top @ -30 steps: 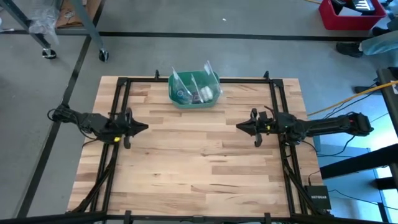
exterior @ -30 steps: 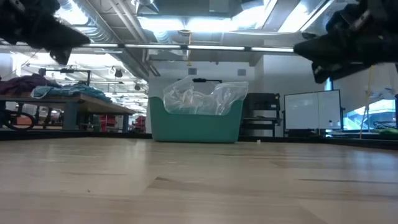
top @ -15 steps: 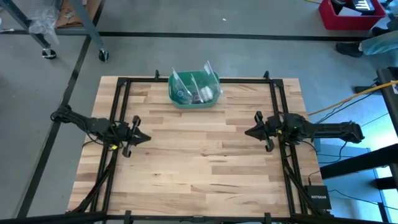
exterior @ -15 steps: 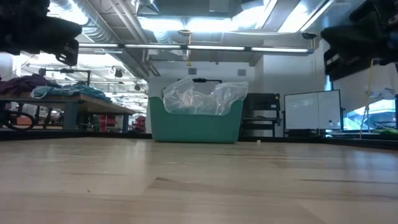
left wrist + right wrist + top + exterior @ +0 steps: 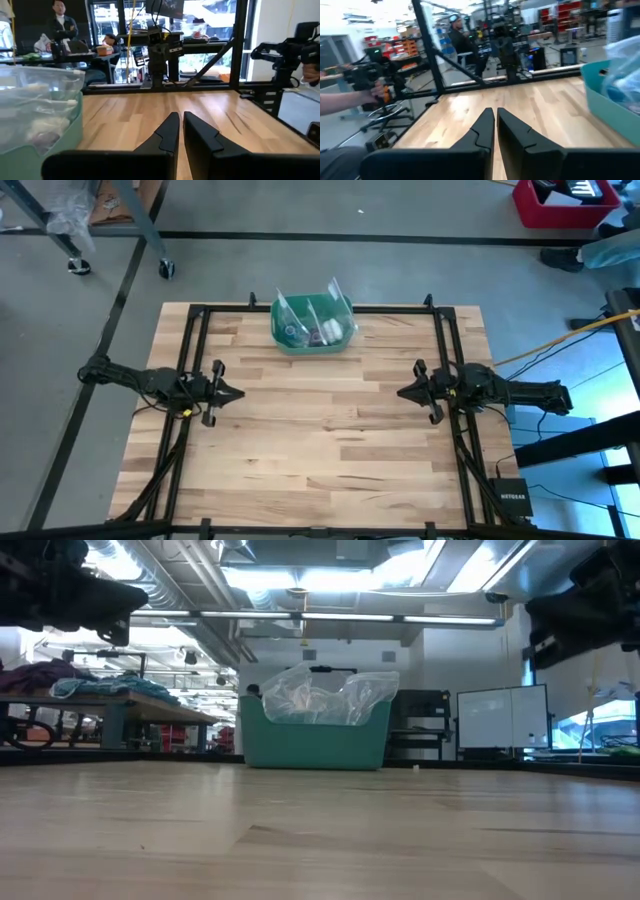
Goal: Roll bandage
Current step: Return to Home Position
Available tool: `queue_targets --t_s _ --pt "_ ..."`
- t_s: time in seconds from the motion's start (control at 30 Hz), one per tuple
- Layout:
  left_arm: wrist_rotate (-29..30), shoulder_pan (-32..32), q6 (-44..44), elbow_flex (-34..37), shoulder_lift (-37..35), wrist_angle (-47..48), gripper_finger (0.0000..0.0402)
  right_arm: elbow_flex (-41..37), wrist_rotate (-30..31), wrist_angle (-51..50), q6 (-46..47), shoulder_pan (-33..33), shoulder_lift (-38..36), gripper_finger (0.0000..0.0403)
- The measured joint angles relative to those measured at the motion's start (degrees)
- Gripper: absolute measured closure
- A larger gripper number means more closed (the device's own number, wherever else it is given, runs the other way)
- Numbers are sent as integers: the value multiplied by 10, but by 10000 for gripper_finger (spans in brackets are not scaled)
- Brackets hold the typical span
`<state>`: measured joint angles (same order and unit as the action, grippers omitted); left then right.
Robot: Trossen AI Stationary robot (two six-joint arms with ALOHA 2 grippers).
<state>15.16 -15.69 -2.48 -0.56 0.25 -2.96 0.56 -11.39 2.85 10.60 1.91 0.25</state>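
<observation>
Green bin [image 5: 310,347], bag [image 5: 325,695] inside, stands well clear of both grippers. Your right gripper [image 5: 401,393] has pulled farther from the left gripper [image 5: 240,393]. Both are narrow and empty, so the job looks done.

The high camera hangs overhead and looks straight down on the whole light wooden plank table [image 5: 320,460]. The low camera sits at tabletop height, facing level across the boards towards the green plastic bin [image 5: 315,748] at frame centre. Each wrist camera looks forward, close over its own dark fingers: left gripper [image 5: 180,116], right gripper [image 5: 495,111]. All four views share the bin, which sits at the left edge in the left wrist view and the right edge in the right wrist view.
</observation>
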Motion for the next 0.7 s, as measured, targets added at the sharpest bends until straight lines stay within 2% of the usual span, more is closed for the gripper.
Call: queue_targets --t_s 0.2,0.7 --pt "0 5 -52 0 1 0 384 0 18 -3 10 0 3 379" --pt "0 5 -50 0 1 1 384 0 18 -2 16 0 6 379"
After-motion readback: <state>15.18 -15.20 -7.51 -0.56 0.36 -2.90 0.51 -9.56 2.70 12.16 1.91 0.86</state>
